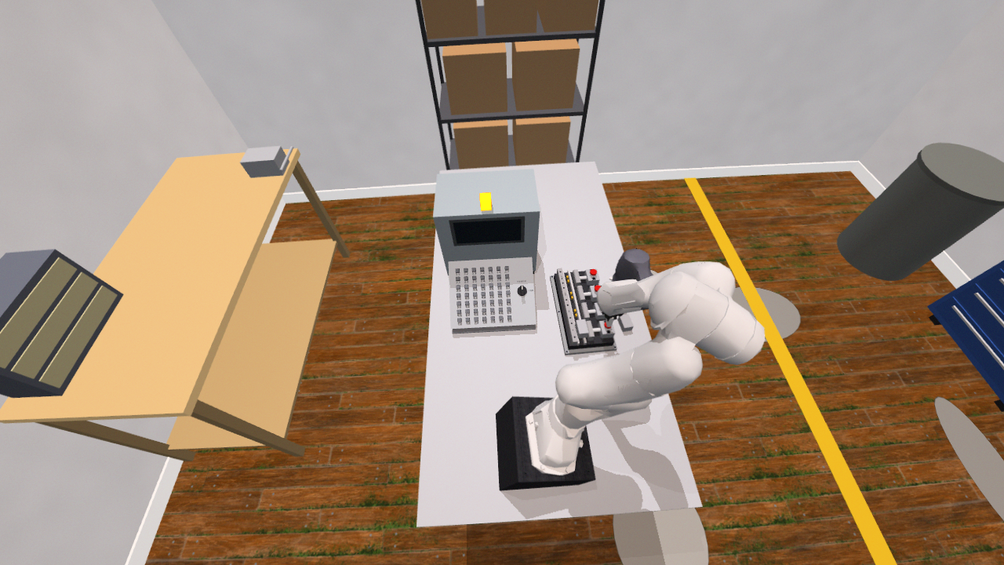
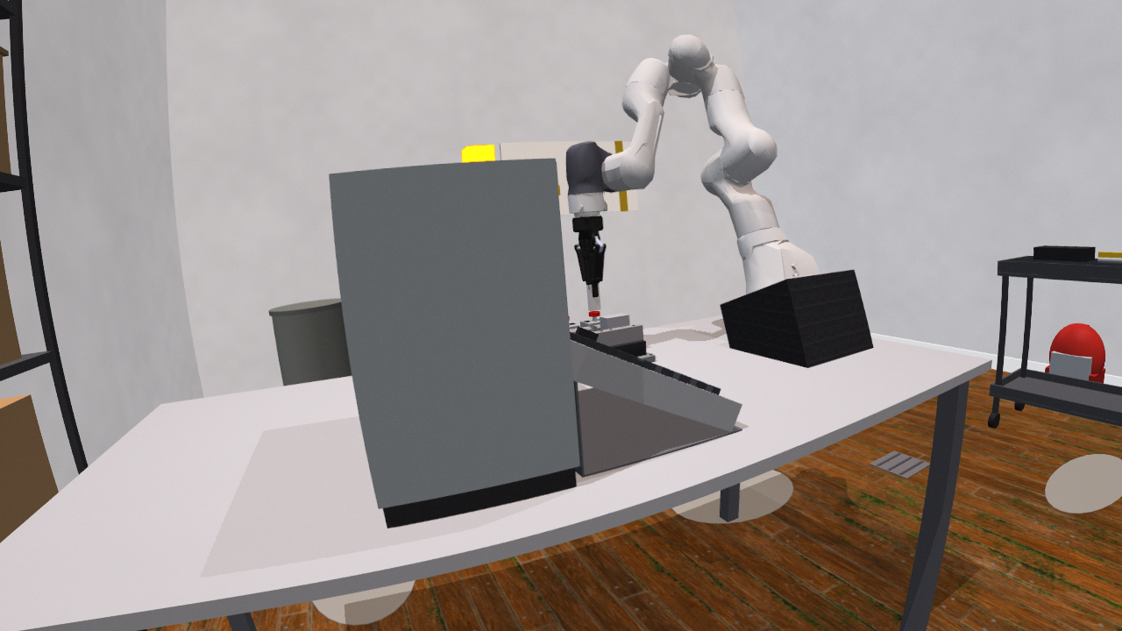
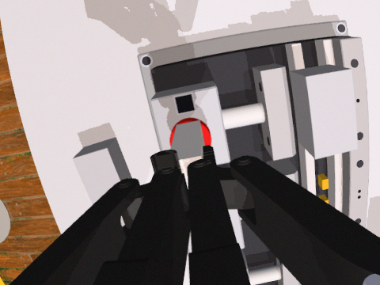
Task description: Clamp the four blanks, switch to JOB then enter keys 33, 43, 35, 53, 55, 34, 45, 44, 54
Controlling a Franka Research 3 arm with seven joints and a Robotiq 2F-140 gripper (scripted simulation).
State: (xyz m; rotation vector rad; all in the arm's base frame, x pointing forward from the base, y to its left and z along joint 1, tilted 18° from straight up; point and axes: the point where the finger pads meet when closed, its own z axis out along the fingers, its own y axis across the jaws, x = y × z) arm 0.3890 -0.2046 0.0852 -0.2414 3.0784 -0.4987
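Observation:
My gripper point(image 2: 593, 298) point(image 3: 192, 142) point(image 1: 608, 324) is shut, its pale tip on or just above the red valve knob point(image 2: 593, 314) point(image 3: 207, 136) of the nearest station. The tip hides much of the knob; contact is unclear. One dark lens point(image 3: 184, 104) shows on that valve's block. A grey blank point(image 1: 582, 328) point(image 3: 326, 115) lies on this station's rails, with a narrow gap visible between it and the pale jaw point(image 3: 282, 111). Another blank point(image 1: 626, 323) point(image 3: 99, 170) lies on the table beside the fixture. The amber lamp point(image 1: 485, 202) point(image 2: 479, 152) is lit. No key on the keyboard point(image 1: 482, 328) looks lit.
The cabinet point(image 1: 491, 246) point(image 2: 455, 329) stands behind the keyboard. The selector point(image 1: 522, 289) is on the keyboard's right side; its setting is too small to read. Other red knobs point(image 1: 593, 271) line the fixture's right side. The arm partly covers the fixture.

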